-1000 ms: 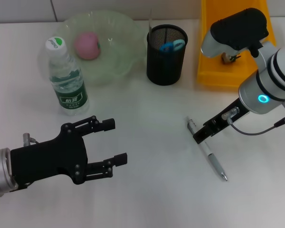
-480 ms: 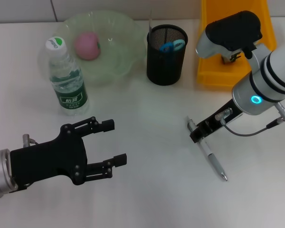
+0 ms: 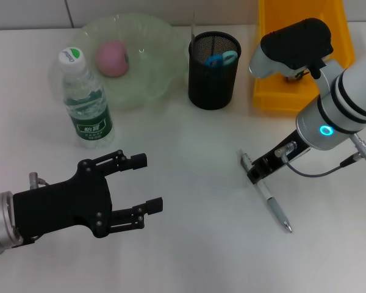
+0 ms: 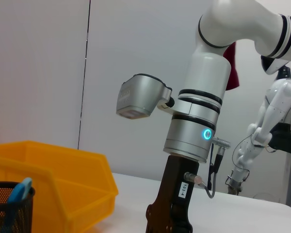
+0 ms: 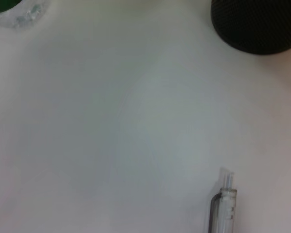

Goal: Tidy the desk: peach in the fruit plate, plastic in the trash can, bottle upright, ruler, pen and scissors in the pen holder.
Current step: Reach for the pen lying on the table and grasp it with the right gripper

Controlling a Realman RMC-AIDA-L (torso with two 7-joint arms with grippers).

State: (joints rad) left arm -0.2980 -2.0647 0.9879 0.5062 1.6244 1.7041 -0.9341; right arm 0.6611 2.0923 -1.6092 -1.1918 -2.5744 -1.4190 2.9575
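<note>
My right gripper [image 3: 254, 174] sits low over the upper end of the pen [image 3: 266, 194], which lies flat on the white desk [image 3: 189, 244] in front of the pen holder [image 3: 214, 70] and a little to its right. The black fingers cover that end of the pen, so I cannot tell whether they are spread or clamped on it; my right wrist camera shows the pen's clear clip end [image 5: 222, 204], cut off at the frame edge, the holder's dark base and the bottle's bottom.

My left gripper [image 3: 140, 183] hovers well left of the pen, both fingers spread, nothing between them.

Inside the pen holder I can make out blue scissors handles [image 3: 222, 59]; the rest is hidden by the mesh. The yellow bin [image 3: 280, 85] stands just right of the holder, partly behind my right arm. The peach [image 3: 112, 58] lies in the fruit plate [image 3: 152, 43] left of the holder, and the bottle [image 3: 85, 101] stands upright at the plate's near edge. Bare desk separates the pen from the holder.
</note>
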